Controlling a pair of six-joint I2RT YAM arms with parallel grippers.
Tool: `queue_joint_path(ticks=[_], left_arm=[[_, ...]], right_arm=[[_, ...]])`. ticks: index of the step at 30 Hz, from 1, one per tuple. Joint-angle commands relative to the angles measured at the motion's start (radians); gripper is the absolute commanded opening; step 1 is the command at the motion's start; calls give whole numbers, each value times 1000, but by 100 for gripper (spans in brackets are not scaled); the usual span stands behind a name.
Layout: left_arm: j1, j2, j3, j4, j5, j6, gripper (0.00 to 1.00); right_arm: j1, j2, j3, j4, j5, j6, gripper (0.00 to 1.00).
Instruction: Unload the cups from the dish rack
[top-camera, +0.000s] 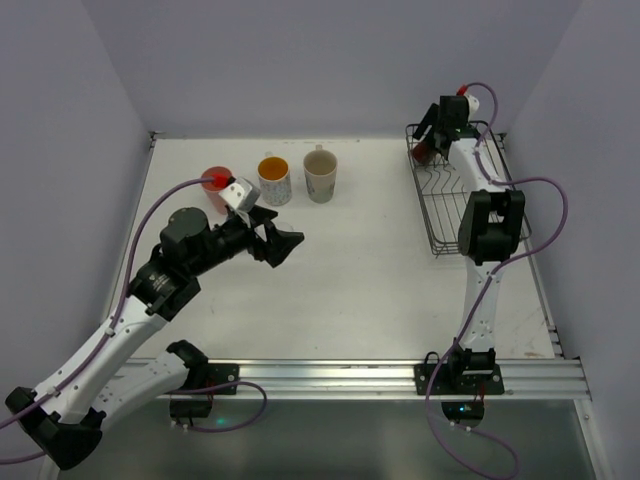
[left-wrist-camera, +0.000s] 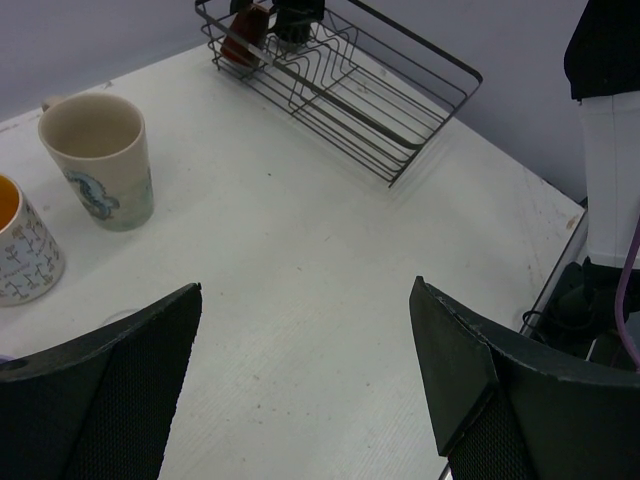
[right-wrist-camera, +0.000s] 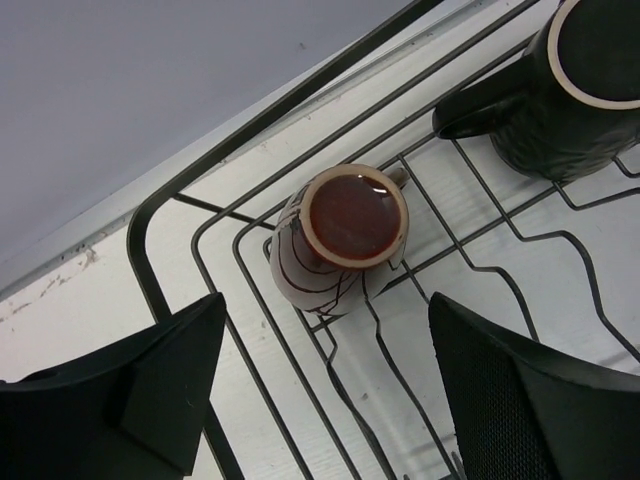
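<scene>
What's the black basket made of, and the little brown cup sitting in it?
The rectangular black wire basket looks like thin metal rod with a dark coating: bent, slender bars. The small brown-and-cream striped cup looks like glazed ceramic: its brown underside shines, the rim around it is thick.

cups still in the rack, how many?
2. A brown-glazed mug stands in the far corner of the rack, and a dark mug stands beside it. From above, the right arm covers part of the rack, so more may be hidden.
</scene>
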Motion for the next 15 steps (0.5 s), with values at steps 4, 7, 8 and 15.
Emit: queue_joint_path(ticks=[4,7,8,15], left_arm=[[-5,13,-2,39,18,-9,88],[-3,17,-4,41,18,-9,88],[-3,19,-4,41,18,-9,88],[-3,11,-8,53,16,-8,88]], right_arm=[[-22,50,161,-78,-4,-49,88],[-23,110,236,-108,-4,-54,88],[-23,123,274,-115,-7,-54,88],[-23,197,334,-125,-38,-16,84]])
